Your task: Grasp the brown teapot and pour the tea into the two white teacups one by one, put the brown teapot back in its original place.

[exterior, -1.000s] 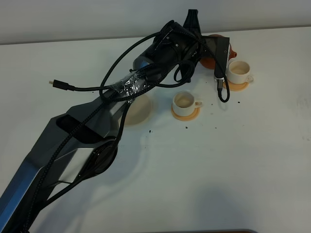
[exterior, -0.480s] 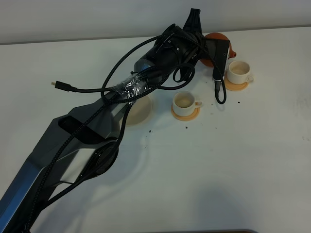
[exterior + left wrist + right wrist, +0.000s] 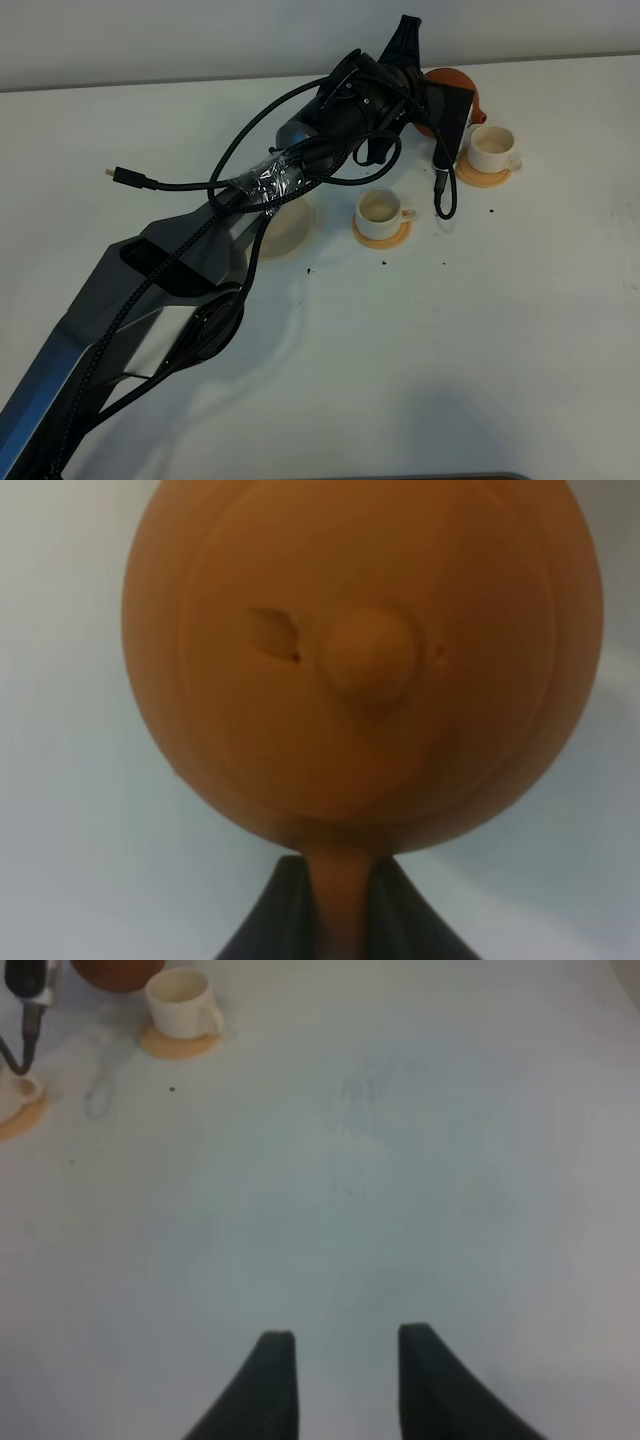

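Teapot hangs just ahead of our left tool, which is clamped on its handle, beside the far cup. Our right tool is apart, empty. We think putting it back on the coaster is left.

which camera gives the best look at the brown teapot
The left wrist view: the brown teapot fills it, lid and knob clear, handle between the left gripper fingers. Exterior high shows only orange slivers behind the arm; right wrist catches just an edge.
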Robot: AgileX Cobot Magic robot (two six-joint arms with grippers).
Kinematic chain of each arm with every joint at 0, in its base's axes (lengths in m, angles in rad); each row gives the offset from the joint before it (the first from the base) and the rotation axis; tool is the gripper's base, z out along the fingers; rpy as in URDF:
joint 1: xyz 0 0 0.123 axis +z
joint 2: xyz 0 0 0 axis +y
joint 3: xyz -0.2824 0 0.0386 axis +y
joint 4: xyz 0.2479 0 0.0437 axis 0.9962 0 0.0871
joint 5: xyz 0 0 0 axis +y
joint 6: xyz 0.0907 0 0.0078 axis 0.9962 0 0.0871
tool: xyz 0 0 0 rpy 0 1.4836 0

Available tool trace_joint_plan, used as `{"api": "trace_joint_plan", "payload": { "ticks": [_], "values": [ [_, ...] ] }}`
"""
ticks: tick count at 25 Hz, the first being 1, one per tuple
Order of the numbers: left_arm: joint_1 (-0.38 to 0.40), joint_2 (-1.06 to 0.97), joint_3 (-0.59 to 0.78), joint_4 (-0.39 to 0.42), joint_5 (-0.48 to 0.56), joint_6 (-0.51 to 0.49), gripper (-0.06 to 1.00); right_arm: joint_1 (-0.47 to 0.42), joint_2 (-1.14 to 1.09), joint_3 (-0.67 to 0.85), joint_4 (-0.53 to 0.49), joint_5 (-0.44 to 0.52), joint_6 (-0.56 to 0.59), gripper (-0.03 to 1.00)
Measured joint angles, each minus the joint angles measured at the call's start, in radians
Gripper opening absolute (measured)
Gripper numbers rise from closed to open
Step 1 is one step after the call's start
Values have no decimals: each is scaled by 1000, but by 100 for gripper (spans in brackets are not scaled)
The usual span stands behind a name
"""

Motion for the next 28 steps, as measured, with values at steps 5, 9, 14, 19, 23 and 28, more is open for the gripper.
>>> {"api": "trace_joint_plan", "payload": {
  "ticks": [5, 9, 14, 19, 23, 28],
  "values": [
    [-7, 0, 0, 1, -28, 42, 11, 0, 0, 0, 0, 0, 0, 24],
    [-7, 0, 0, 0, -51, 75, 11, 0, 0, 0, 0, 0, 0, 24],
    [-7, 0, 0, -1, -64, 119, 11, 0, 0, 0, 0, 0, 0, 24],
    [-7, 0, 0, -1, -95, 149, 11, 0, 0, 0, 0, 0, 0, 24],
    [-7, 0, 0, -1, -117, 185, 11, 0, 0, 0, 0, 0, 0, 24],
    [-7, 0, 0, -1, -119, 218, 11, 0, 0, 0, 0, 0, 0, 24]
  ]
}}
